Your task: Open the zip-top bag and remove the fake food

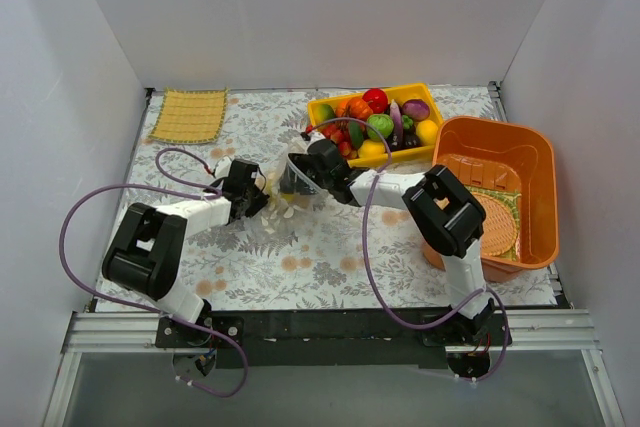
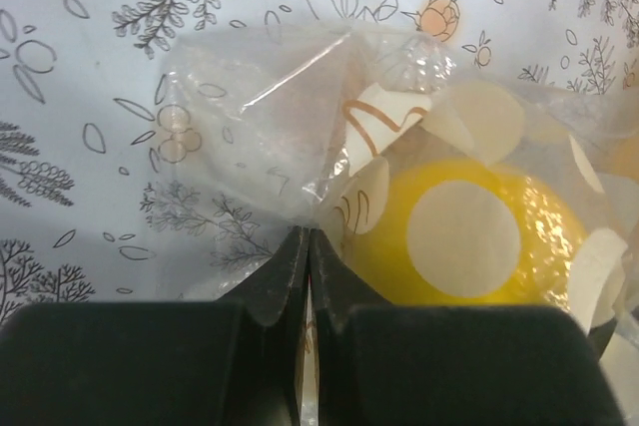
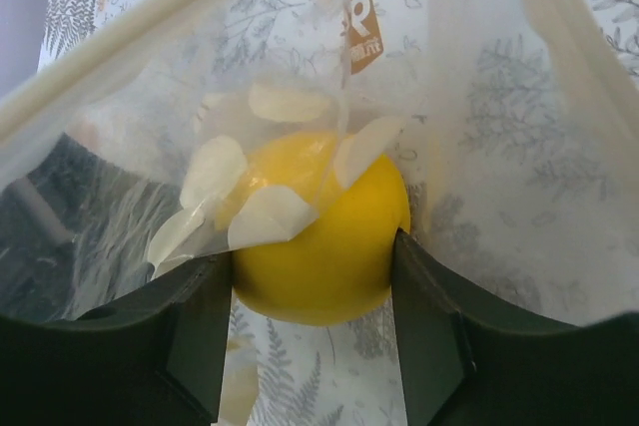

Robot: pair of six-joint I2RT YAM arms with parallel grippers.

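The zip-top bag [image 1: 281,194], clear with whitish spots, lies on the patterned table between my two grippers. My left gripper [image 1: 250,193] is shut on a pinch of the bag's plastic [image 2: 260,117], its jaws [image 2: 308,236] pressed together on the film. A yellow round fake fruit [image 2: 469,246] sits inside the bag. My right gripper [image 1: 303,173] reaches in through the bag's open mouth [image 3: 479,97]. Its fingers [image 3: 315,256] press both sides of the yellow fruit [image 3: 319,236].
A yellow tray [image 1: 425,90] at the back holds several fake fruits and vegetables [image 1: 380,125]. An orange bin [image 1: 500,162] stands at the right with a woven disc inside. A woven yellow mat [image 1: 188,115] lies at the back left. White walls enclose the table.
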